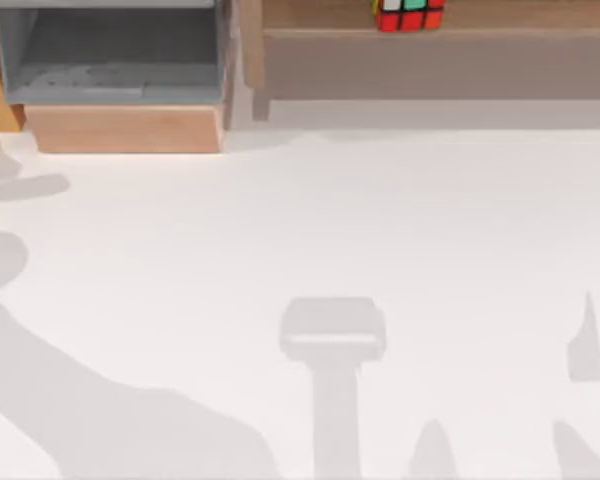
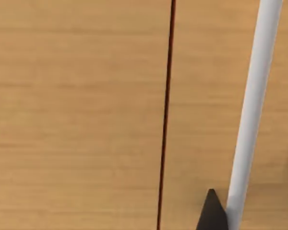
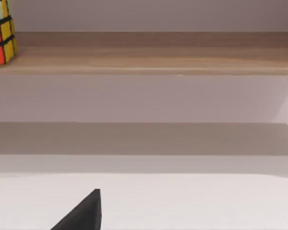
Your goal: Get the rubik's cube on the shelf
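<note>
Cube point(image 1: 410, 14) sits on the shelf point(image 1: 310, 14) at the far edge of the top view, right of centre, its faces square to the board's front edge; being a cube, it has no long axis. The shelf runs left to right, with a shaded recess below. To its left stands a grey-lined box point(image 1: 115, 60) with a wooden front. Arm shadows lie on the white table point(image 1: 380, 220), which is bare between them and the shelf.

From the left wrist, a wood panel point(image 2: 77, 115) with a thin dark seam is close ahead, a white post point(image 2: 252, 110) runs beside it, and one dark fingertip point(image 2: 211, 213) shows.

From the right wrist, the cube point(image 3: 1, 31) rests upright on the shelf point(image 3: 158, 55), untouched, and one dark fingertip point(image 3: 84, 213) pokes in low over the table, well apart from it.
</note>
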Robot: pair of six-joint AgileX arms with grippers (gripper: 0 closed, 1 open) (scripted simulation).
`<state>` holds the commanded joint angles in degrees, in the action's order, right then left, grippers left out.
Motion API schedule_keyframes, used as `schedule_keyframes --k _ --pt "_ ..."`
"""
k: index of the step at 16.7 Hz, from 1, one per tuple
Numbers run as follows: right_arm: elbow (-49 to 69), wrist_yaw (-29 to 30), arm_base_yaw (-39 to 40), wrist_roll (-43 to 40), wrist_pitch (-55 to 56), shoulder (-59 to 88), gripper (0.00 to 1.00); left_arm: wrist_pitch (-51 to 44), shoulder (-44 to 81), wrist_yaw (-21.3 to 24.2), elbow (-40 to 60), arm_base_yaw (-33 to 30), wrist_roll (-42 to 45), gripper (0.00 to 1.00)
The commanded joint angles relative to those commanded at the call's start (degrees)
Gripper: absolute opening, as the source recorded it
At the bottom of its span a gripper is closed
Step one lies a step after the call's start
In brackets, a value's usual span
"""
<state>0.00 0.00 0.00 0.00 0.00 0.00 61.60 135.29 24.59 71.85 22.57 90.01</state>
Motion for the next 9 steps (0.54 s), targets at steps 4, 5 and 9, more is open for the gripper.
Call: schedule_keyframes --k 4,5,9 --pt "0.0 0.0 0.0 0.0 0.0 0.0 1.0 0.0 0.0 0.0 0.0 0.0 0.0 1.0" --pt "0.0 0.0 0.0 0.0 0.0 0.0 1.0 0.0 0.0 0.0 0.0 0.0 0.0 1.0" --pt "0.0 0.0 0.0 0.0 0.0 0.0 1.0 0.0 0.0 0.0 0.0 0.0 0.0 1.0"
